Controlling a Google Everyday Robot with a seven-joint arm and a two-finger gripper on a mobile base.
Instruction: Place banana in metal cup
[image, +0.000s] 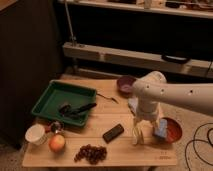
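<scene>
The pale yellow banana (135, 136) lies on the wooden table (125, 152), right of the black rectangular block (113, 133). My gripper (142, 129) hangs from the white arm (152, 95) straight above the banana, well clear of it. The small metal cup (56, 126) stands at the table's left, between the white cup (36, 134) and the green tray (62, 102), far from the gripper. The arm hides part of the banana's far end.
A red-yellow apple (57, 143) and dark grapes (91, 153) lie at the front left. The tray holds dark utensils (77, 108). A purple bowl (125, 85) stands at the back. A red bowl (172, 131) with a blue sponge (161, 128) stands at the right.
</scene>
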